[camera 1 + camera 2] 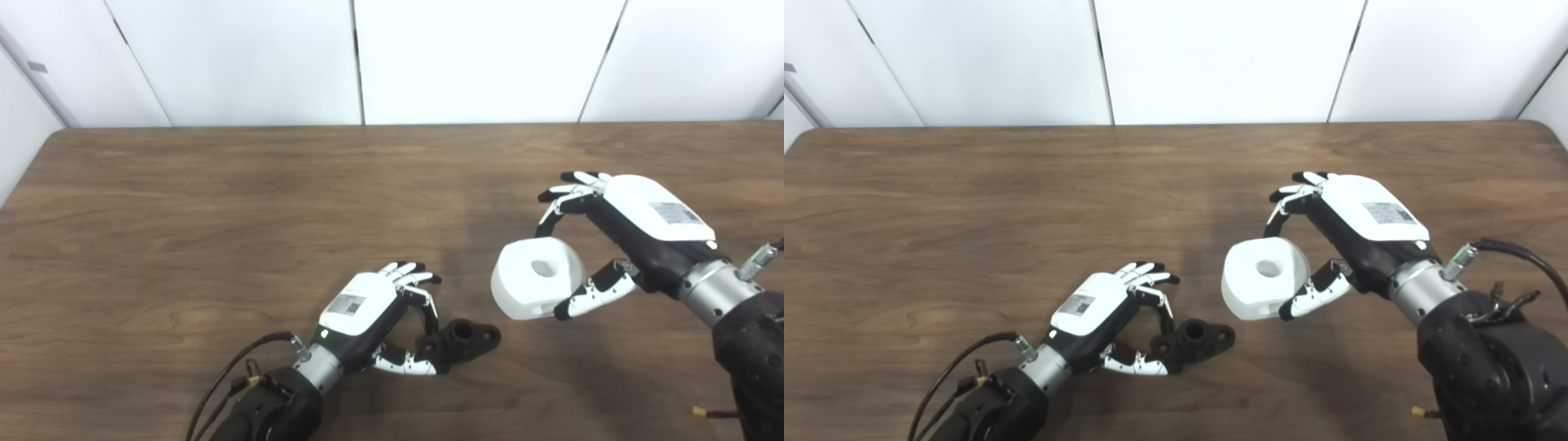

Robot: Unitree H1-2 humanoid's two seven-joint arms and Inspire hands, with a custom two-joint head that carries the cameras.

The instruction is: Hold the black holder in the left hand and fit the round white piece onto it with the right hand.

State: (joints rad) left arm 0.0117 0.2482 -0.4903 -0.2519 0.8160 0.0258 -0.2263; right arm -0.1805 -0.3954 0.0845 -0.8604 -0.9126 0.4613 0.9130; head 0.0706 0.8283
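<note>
The black holder, a small flanged part with an upright tube in its middle, lies on the wooden table near the front. My left hand grips the holder's left end, with the thumb along its near side and a finger coming down from above. To the right and slightly higher, the round white piece, with a hole in its top face, sits in my right hand. That hand is shut on it, fingers at its far side and thumb at its near right. White piece and holder are apart.
The table's back edge meets a white panelled wall. A black cable runs along my left forearm at the front. Nothing else lies on the wood in view.
</note>
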